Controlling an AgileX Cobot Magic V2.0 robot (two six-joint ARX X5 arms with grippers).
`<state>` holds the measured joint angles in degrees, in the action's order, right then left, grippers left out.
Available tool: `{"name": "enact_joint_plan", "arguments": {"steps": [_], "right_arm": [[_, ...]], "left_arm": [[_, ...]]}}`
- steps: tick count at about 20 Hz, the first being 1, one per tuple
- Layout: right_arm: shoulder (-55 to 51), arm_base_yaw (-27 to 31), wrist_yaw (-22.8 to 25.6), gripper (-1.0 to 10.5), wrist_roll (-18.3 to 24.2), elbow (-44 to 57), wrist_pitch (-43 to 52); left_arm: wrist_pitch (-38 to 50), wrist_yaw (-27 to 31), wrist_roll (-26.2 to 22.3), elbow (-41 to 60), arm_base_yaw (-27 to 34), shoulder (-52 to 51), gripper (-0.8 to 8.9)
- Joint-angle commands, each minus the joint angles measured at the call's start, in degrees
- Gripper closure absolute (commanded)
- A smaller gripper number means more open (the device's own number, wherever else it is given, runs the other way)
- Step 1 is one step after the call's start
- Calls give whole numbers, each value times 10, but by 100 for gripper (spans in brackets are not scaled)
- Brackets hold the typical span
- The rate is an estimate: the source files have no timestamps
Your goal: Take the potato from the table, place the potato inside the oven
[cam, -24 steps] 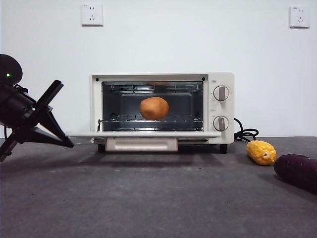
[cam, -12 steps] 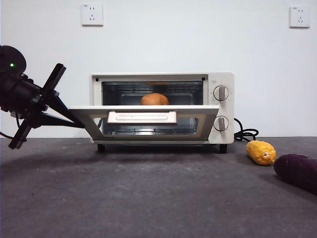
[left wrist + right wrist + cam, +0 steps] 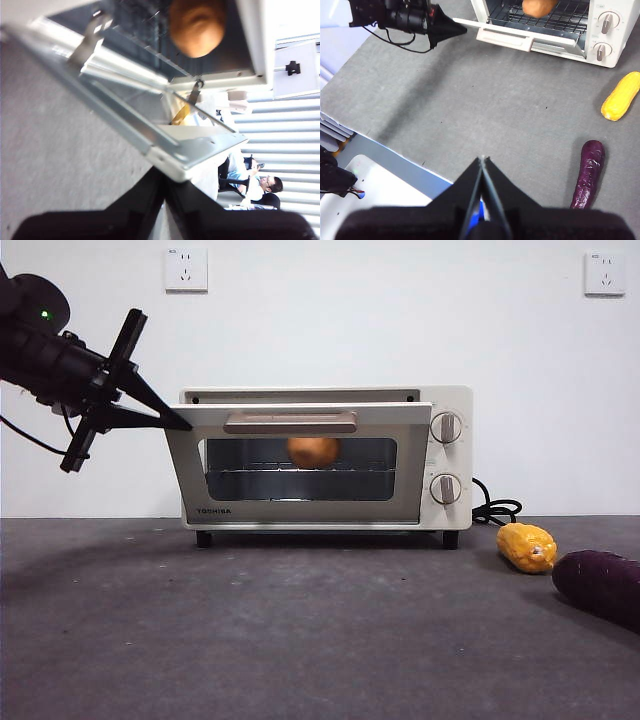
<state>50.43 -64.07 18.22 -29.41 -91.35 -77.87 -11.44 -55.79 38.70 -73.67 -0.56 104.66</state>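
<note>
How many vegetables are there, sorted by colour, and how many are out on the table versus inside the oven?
Orange-brown: 1, the potato, inside the oven
Yellow: 1, the corn, on the table
Dark purple: 1, the purple vegetable, on the table
Total: 3 (2 on the table, 1 inside)

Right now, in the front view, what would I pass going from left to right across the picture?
left gripper at the door's corner → oven, with the potato inside behind the glass → black cord → yellow corn piece → dark purple vegetable
</note>
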Motion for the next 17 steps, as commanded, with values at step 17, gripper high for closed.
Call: {"name": "enact_joint_plan", "arguments": {"steps": [17], "right_arm": [[-1,-1,35,947,2,5,-12]], "left_arm": [[173,66,111,-5,-3,4,820]]}}
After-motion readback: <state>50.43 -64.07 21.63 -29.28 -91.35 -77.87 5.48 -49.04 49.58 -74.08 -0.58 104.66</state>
